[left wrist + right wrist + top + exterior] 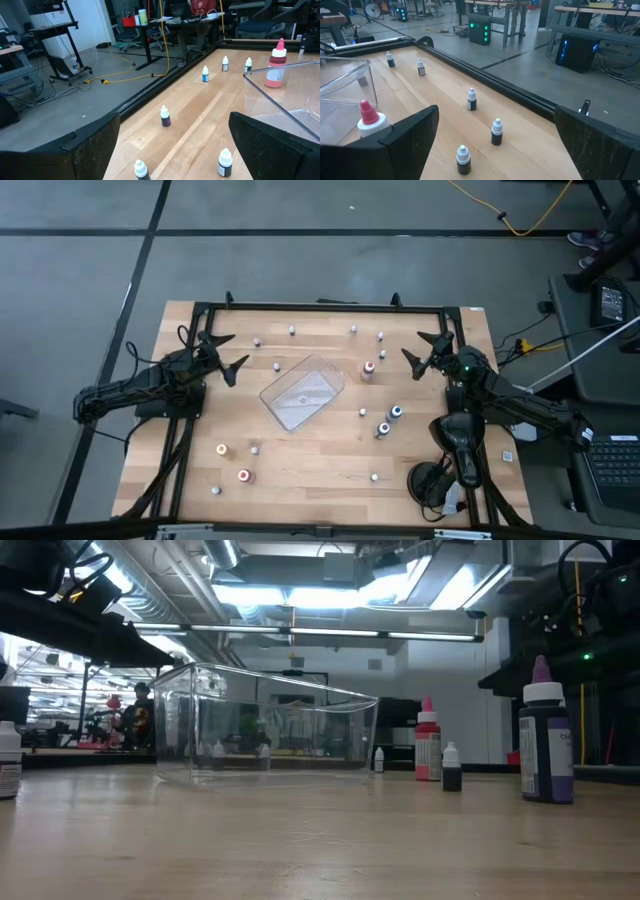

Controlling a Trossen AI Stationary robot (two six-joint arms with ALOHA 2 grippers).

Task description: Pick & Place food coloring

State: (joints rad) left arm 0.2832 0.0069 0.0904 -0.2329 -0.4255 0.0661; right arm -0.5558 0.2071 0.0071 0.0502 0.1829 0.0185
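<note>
Several tiny food coloring bottles stand upright on their bases, scattered over the wooden table (320, 500): a red-capped one (368, 370), a blue one (396, 413), an orange one (222, 449), and pale ones such as (292, 331). My left gripper (225, 352) hovers open at the table's left, above the wood, with small bottles (165, 116) ahead of it. My right gripper (423, 349) hovers open at the right, with small bottles (472, 99) and the red-capped bottle (369, 117) before it. Neither gripper has anything between its fingers.
A clear rectangular plastic tray (302, 392) sits slantwise at the table's middle, between the two grippers. A black frame rail (320, 307) runs along the far edge. In the low view a purple bottle (545, 745) stands near the camera on the right.
</note>
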